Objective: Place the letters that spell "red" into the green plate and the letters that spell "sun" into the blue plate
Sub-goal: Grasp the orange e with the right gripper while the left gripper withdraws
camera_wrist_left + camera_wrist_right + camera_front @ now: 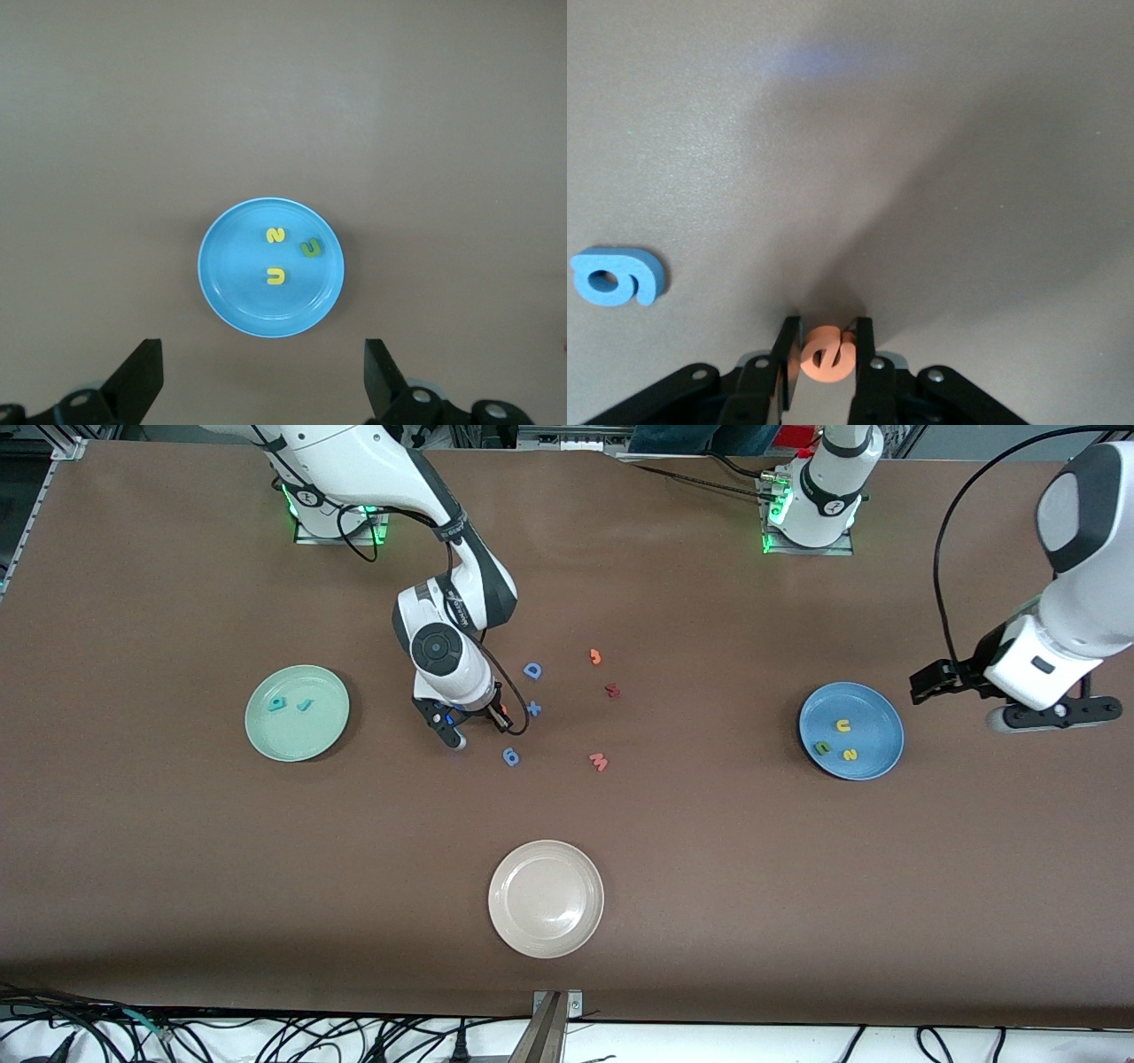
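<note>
right claw (825,347) pinching orange "e" (826,355) on worktop mid-table | left claw (263,376) spread, drawing away from blue plate (221,266) | advice: seat grip squarely, lift straight, carry to green plate (328,731)

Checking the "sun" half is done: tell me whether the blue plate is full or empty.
Full: the blue plate holds the yellow s, yellow u and green n, all inside its rim.
</note>
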{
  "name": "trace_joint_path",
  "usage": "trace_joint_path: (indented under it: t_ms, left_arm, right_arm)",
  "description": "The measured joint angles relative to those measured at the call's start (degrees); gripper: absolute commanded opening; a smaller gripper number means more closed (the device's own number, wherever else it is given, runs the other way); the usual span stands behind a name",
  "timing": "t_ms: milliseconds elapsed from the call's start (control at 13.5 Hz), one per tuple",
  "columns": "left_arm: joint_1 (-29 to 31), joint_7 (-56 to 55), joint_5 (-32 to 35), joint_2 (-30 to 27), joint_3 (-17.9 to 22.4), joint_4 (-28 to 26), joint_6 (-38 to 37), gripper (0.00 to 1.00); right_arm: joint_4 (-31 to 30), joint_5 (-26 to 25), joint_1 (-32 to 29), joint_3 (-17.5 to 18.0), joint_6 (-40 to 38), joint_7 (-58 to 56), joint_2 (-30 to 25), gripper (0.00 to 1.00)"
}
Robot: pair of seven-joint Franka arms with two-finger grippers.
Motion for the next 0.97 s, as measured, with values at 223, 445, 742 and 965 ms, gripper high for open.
trace_joint_path:
  t_ms: [223,445,742,965]
  left_arm:
    - [-2.3,2.0,-0.1,0.1,3.8,3.6,-3.7,1.0]
    - [-2.5,2.3,-0.1,0.1,3.8,9.2,-6.8,1.0]
    - [-3.5,2.2,-0.1,0.1,3.4,12.6,-8.6,1.0]
    - [-4.1,1.8,-0.1,0.1,2.2,12.7,-8.9,1.0]
  right_arm:
    - [2.1,0.0,-0.6,-0.8,-4.1,-2.6,-0.5,0.06]
    - [6.9,0.0,-3.6,-2.4,-16.9,-8.1,-2.9,0.06]
    - [8.4,0.0,-5.3,-9.5,-30.3,-21.3,-7.3,0.06]
    - [8.0,0.0,-5.4,-16.9,-37.0,-34.4,-8.4,0.06]
